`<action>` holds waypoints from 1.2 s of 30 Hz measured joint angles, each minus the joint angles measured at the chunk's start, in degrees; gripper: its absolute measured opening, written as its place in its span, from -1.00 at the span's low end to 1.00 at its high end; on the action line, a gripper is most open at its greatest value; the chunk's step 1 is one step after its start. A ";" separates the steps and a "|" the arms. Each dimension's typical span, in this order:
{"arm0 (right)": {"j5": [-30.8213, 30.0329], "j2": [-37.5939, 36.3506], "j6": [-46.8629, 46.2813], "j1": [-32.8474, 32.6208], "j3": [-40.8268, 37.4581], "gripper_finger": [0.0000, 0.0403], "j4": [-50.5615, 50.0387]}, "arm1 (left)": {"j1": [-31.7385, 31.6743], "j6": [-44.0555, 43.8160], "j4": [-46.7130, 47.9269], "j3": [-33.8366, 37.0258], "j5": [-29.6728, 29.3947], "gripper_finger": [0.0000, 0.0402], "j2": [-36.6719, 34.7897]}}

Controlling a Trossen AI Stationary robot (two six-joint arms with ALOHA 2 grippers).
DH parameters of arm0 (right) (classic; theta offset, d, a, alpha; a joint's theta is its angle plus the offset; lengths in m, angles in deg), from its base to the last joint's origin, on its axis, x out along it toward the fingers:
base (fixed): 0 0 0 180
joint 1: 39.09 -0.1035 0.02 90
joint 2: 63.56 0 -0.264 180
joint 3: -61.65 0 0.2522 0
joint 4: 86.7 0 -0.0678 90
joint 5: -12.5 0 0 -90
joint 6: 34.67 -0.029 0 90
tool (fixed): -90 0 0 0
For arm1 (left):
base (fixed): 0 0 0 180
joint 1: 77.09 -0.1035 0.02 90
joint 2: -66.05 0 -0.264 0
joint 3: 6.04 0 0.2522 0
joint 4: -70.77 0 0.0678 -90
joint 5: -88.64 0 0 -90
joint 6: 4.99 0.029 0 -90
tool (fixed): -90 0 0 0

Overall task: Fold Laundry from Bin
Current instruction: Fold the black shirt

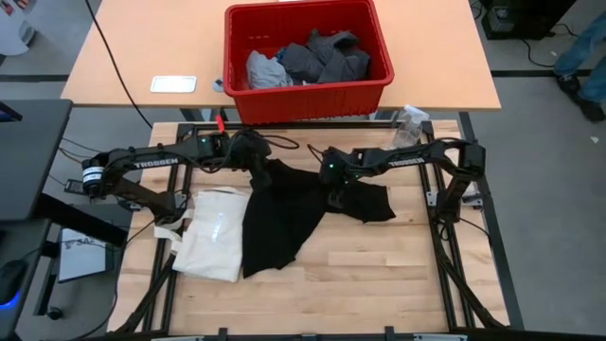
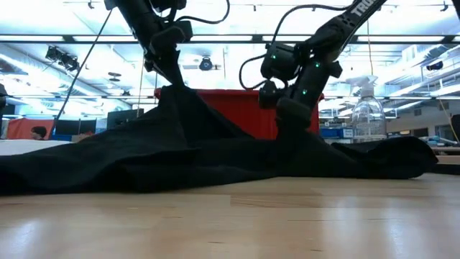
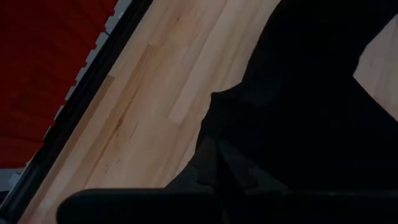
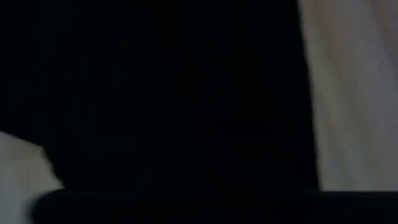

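A black T-shirt lies crumpled on the wooden table, part of it raised between my two grippers. My left gripper is shut on it near the far left and holds a peak of cloth up. My right gripper is low over the shirt's right part, shut on the cloth. The red bin stands beyond the table's far edge and holds grey garments. My left gripper holds a bunched part of the shirt's far-left portion from above, fingers pointing down. The cloth hangs from it like a tent, and its lower spread rests on the table. Layers cannot be told. My right gripper comes down from above onto the shirt's right part, where the cloth rises a little to the fingers. The cloth itself hides the place of contact, and the right wrist view shows mostly black. The rest of the shirt lies on the table.
A cream tote bag lies on the table's left, partly under the shirt's edge. A spray bottle stands at the far right. A white flat object lies on the desk left of the bin. Bare wood shows near the front.
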 joint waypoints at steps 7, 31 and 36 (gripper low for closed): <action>2.17 -11.31 -11.25 -0.05 2.74 -0.97 -11.41 | -0.12 -0.24 0.35 -0.09 0.01 -1.00 -0.22; -25.56 -37.26 -28.43 -22.84 11.05 -0.82 -26.80 | 14.62 7.96 6.83 -26.60 -2.44 -1.00 -0.26; -27.53 -36.02 -22.31 -22.85 11.05 -0.46 -23.11 | 17.51 8.29 8.66 -32.23 -3.65 -1.00 -0.25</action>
